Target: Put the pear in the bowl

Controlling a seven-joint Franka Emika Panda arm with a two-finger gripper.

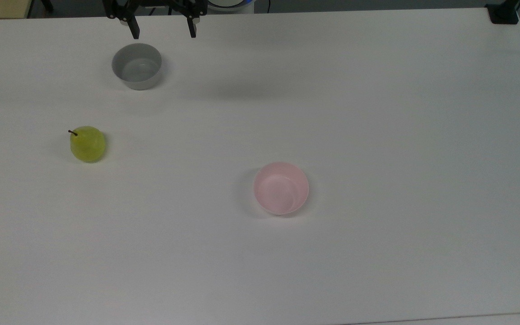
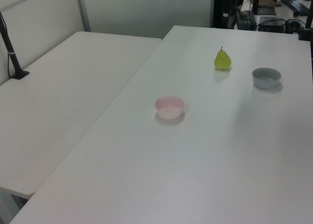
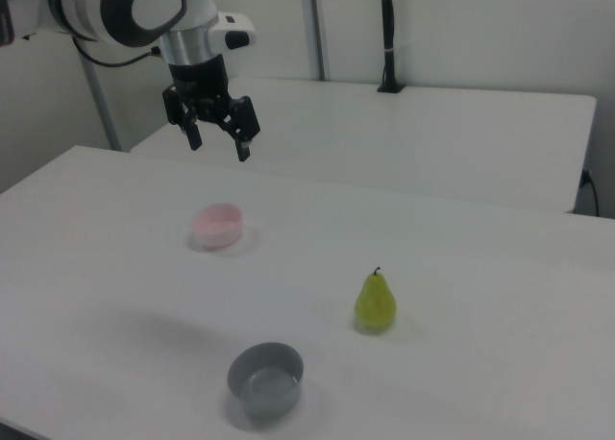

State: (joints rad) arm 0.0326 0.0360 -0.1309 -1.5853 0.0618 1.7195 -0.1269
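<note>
Tool (image 3: pixel 218 145) hangs high with fingers spread apart, gripping nothing. The pear (image 3: pixel 376 303) stands upright on the surface (image 1: pixel 377 135), stem up, well off toward the right view's right and lower, apart from the pink bowl (image 3: pixel 218 225) and grey bowl (image 3: pixel 265 378).

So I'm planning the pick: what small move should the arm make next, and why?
Probably swing the open hand over the upright yellow-green pear, then descend. It hangs high and holds nothing, the pear stands apart from the pale pink bowl and the grey bowl.
</note>
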